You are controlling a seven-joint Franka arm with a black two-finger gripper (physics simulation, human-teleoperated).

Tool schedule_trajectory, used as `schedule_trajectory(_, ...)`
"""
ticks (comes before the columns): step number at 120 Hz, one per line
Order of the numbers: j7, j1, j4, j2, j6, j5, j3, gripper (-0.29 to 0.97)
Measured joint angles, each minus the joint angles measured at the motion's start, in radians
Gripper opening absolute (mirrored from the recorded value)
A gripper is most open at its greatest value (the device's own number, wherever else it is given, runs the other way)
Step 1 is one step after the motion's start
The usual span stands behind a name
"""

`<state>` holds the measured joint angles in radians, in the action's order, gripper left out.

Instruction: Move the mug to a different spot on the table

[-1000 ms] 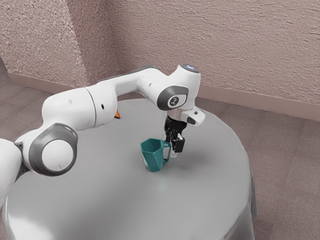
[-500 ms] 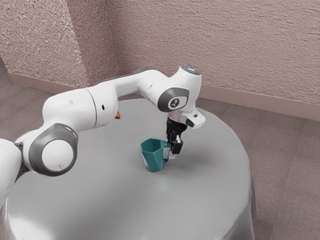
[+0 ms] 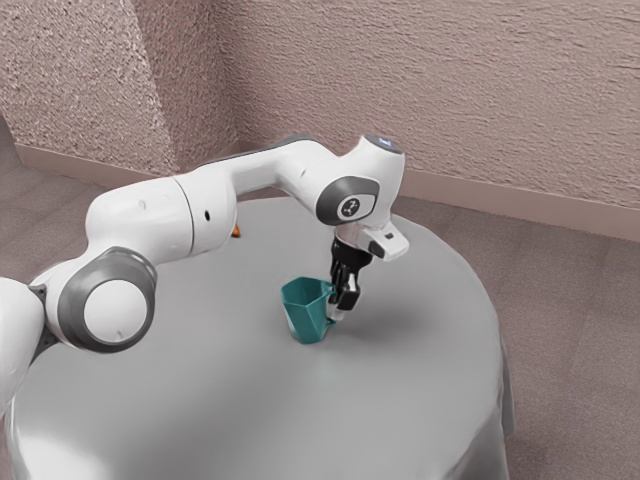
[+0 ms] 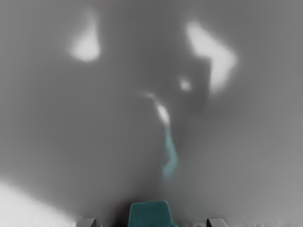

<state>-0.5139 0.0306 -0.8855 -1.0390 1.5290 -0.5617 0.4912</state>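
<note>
Mug (image 3: 305,312) stands upright near the middle of the round counter (image 3: 400,400), with broad open surface from the mug to each rim. Tool (image 3: 340,308) released, fingers (image 4: 215,222) straddling the mug's handle (image 4: 149,213) without contact. Beyond the mug: brown floor (image 3: 570,300), rough wall (image 3: 450,90)

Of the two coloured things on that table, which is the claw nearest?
The teal mug, standing upright, with the gripper right at its handle. The small orange thing peeks out from behind the arm, well away.
</note>
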Motion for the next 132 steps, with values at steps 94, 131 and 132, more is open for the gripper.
schedule_trajectory(94, -0.042, 0.024, -0.006, 0.002, -0.056, -0.086, -0.001, 0.11)
schedule_trajectory(131, -0.05, 0.031, 0.001, 0.002, -0.094, -0.126, -0.001, 0.09)
schedule_trajectory(132, -0.05, 0.031, 0.001, 0.002, -0.095, -0.127, -0.001, 0.09)
